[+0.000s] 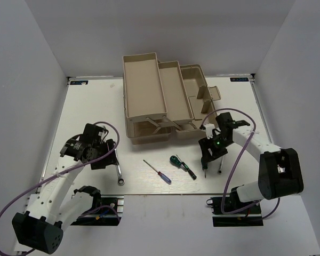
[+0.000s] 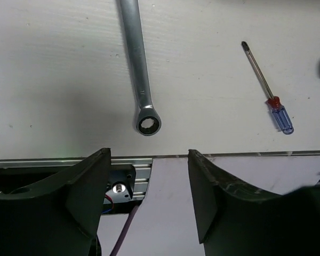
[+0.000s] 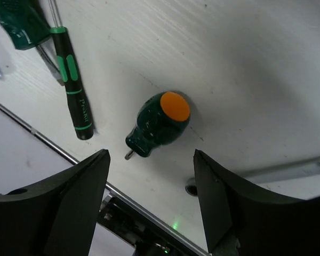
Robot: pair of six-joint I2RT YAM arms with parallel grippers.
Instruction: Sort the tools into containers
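**Two open grippers lining up over tools on the table**

The left gripper (image 2: pixel 149 154) is hanging above the long silver wrench (image 2: pixel 141 69). Its fingers (image 2: pixel 80 197) are spread wide and holding nothing. The wrench's ring end is lying just beyond the gap and centred on it, which suggests the wrist is being aligned so the fingers can straddle the shaft. The red-and-blue screwdriver (image 2: pixel 269 93) is lying well to one side.

The right gripper (image 3: pixel 152 154) is likewise standing wide and empty, over a stubby green screwdriver (image 3: pixel 160 125) with an orange cap. The tool is sitting just beyond the gap and centred on it, probably so that closing takes the fat handle across its width. A slim green-handled screwdriver (image 3: pixel 72 90) is lying nearby, outside the gap.

These tools are resting on the white table (image 1: pixel 96 106), in front of the beige toolbox (image 1: pixel 144 85). Its trays are fanned open, presumably to expose each compartment from above. No tool is showing in them, so sorting appears not yet begun.
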